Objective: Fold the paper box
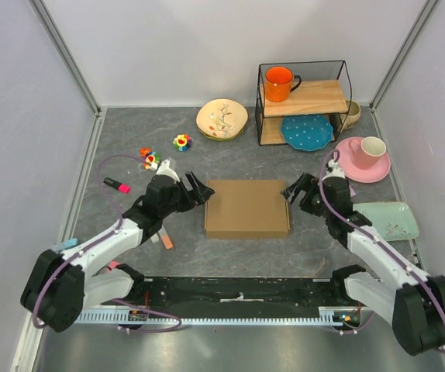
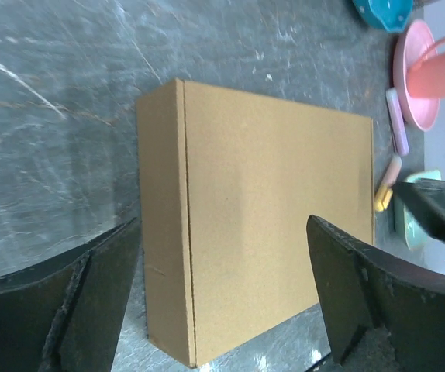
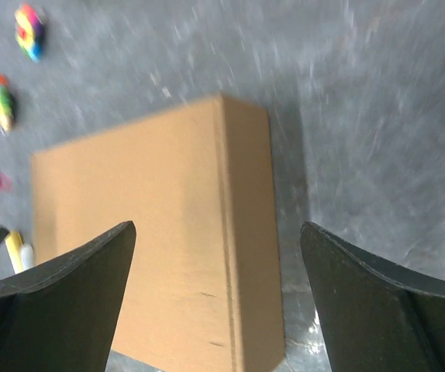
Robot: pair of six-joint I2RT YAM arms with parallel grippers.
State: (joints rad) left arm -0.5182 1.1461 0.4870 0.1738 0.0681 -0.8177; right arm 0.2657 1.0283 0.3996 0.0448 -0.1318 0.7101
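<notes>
Centrally, paper box (image 1: 247,208): plain brown cardboard, unprinted, lay flat on the grey marbled worktop (image 1: 238,159) between the two arms, closed up into a shallow rectangle with a crease line running along one long edge.
left gripper (image 1: 198,188): sat just beside the box's left edge with its jaws spread wide and nothing held. In its wrist view the black fingers (image 2: 91,298) stood to either side of the box. Whether a tip touched the cardboard could not be told.
right gripper (image 1: 292,194): sat just beside the box's right edge, jaws likewise wide apart and empty. Its wrist view was blurred, with the box lying between the dark fingers (image 3: 67,302).
wooden shelf (image 1: 303,99): light boards in a black wire frame stood at the back right. An orange mug (image 1: 279,83) was on the upper board and a teal dotted plate (image 1: 306,132) on the lower one.
cream floral plate (image 1: 222,118): was at the back, left of the shelf.
pink cup and saucer (image 1: 366,155): was right of the box, near the right arm.
pale green dish (image 1: 391,219): lay at the right edge.
pink highlighter (image 1: 116,185): lay left of the left arm, well apart from the box.
</notes>
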